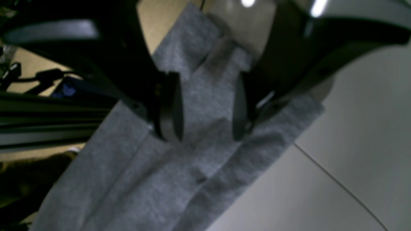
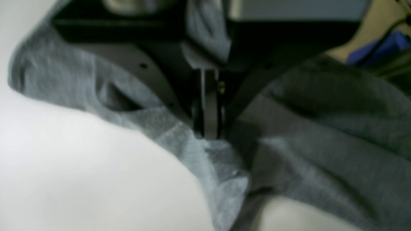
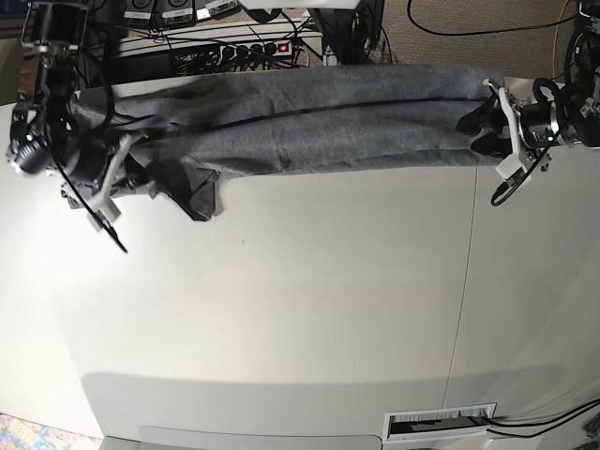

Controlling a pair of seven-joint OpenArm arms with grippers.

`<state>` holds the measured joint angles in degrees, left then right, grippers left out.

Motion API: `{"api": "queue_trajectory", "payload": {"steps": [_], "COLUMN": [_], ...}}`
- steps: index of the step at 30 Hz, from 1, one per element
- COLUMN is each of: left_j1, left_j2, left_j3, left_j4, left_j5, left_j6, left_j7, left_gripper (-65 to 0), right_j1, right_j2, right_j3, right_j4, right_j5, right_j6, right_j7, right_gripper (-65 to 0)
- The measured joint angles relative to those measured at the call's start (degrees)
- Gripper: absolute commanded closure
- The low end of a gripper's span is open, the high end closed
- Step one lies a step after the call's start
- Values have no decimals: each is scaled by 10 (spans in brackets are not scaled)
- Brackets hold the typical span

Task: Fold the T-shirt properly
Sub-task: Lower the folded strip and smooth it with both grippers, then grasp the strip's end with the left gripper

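The T-shirt lies stretched along the worktop's far edge; no containers show. The right pincer is clamped on cloth; the left pincer gapes above the cloth.

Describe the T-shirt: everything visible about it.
The T-shirt is plain heather-grey knit cloth, gathered into a long creased band across the far edge of the white table. One sleeve droops at the base view's left. The right tool is shut on that end's fabric. The left tool stands open, its pads above the cloth.
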<state>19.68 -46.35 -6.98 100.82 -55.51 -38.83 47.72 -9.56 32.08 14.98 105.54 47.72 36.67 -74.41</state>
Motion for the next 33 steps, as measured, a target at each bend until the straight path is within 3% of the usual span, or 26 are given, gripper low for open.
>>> {"api": "queue_trajectory", "payload": {"steps": [4, 13, 16, 21, 26, 33], "left_j1": [0, 0, 0, 0, 0, 0], "left_j2": [3, 56, 61, 63, 63, 63], "left_j3": [0, 0, 0, 0, 0, 0], "left_j4": [0, -1, -1, -1, -1, -1], "left_j5": [0, 0, -1, 0, 0, 0], "left_j6": [0, 2, 2, 2, 2, -7], "left_j7": [0, 0, 0, 0, 0, 0], "left_gripper": [-270, -270, -270, -270, -270, -270], "right_j1": [-76, -184, -195, -191, -190, -190], "right_j2": [0, 0, 0, 0, 0, -2], "right_j3": [87, 249, 259, 259, 259, 259], "right_j4": [68, 138, 137, 137, 137, 137], "right_j5": [17, 49, 45, -30, -51, -48], "right_j6": [8, 20, 24, 24, 24, 24], "right_j7": [0, 0, -1, 43, 55, 85], "right_gripper": [0, 0, 0, 0, -183, -199]}}
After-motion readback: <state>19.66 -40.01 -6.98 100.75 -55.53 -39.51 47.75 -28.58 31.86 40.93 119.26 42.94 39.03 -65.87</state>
